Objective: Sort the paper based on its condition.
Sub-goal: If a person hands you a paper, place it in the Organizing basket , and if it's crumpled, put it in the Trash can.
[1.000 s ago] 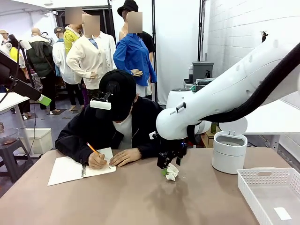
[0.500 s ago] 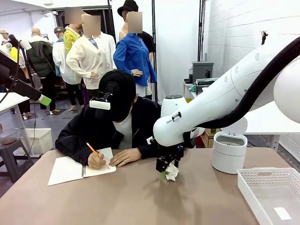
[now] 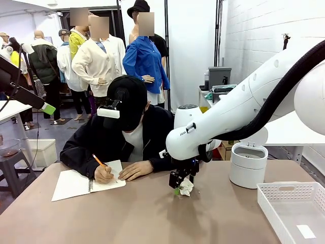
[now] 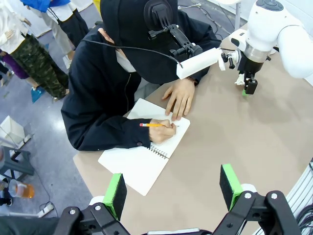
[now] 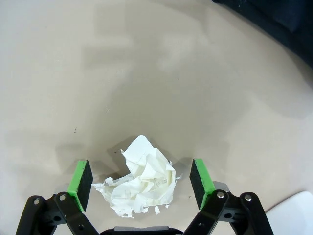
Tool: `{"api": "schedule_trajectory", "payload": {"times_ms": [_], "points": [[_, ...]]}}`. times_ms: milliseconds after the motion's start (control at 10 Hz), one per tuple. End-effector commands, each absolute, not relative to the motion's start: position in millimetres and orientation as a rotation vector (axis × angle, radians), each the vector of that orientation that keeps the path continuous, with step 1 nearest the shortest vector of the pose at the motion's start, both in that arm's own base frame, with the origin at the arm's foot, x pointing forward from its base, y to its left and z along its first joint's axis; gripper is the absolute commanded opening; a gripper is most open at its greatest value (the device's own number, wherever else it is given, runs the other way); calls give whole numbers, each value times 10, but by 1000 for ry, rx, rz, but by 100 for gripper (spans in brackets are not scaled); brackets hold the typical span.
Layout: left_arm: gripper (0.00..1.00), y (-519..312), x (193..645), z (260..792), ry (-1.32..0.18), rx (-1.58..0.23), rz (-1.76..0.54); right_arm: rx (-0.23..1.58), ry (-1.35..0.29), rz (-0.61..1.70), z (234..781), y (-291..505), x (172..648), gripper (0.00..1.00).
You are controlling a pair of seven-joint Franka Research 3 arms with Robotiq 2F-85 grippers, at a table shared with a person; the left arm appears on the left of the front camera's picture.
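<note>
The tan bench [image 3: 152,213] carries a white basket [image 3: 294,208], a round white bin [image 3: 248,165] and a notebook [image 3: 76,183] the person writes in. The right pincer [image 5: 141,183] stands apart around the crumpled paper [image 5: 142,183]. The left pincer [image 4: 172,188] hangs apart.

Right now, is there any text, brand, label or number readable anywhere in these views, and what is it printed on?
Right arm: a small dark marking near its joint, too small to read.
Notebook: pencil writing may be on the page under the person's hand, too small to tell.
Crumpled paper: faint marks, not legible.
White bin, white basket: no text visible.
</note>
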State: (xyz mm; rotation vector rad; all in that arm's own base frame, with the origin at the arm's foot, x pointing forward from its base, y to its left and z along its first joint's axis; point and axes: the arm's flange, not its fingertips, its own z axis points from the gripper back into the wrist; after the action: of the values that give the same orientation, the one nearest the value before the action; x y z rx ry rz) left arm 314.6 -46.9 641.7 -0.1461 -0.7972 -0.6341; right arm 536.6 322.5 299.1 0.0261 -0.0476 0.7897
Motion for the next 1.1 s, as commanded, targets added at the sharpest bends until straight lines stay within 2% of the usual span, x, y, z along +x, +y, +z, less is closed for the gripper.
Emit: {"api": "schedule_trajectory", "payload": {"times_ms": [0,100,300,500,800,1000], "points": [[100,-475,3158,6412,-809,-153,-631,25,-52,793,3002,3216,5375,100],[100,-475,3158,6412,-809,-153,-631,25,-52,793,3002,3216,5375,100],[100,-475,3158,6412,-809,-153,-631,25,-55,780,3000,3217,5361,62],[100,-475,3158,6412,-809,-153,-631,25,-46,760,2997,3208,5350,47],[100,-475,3158,6412,-809,-153,-631,-17,-55,580,3441,3091,5236,47],[100,-475,3158,6412,-809,-153,-631,-25,-14,602,3757,2909,5200,47]]}}
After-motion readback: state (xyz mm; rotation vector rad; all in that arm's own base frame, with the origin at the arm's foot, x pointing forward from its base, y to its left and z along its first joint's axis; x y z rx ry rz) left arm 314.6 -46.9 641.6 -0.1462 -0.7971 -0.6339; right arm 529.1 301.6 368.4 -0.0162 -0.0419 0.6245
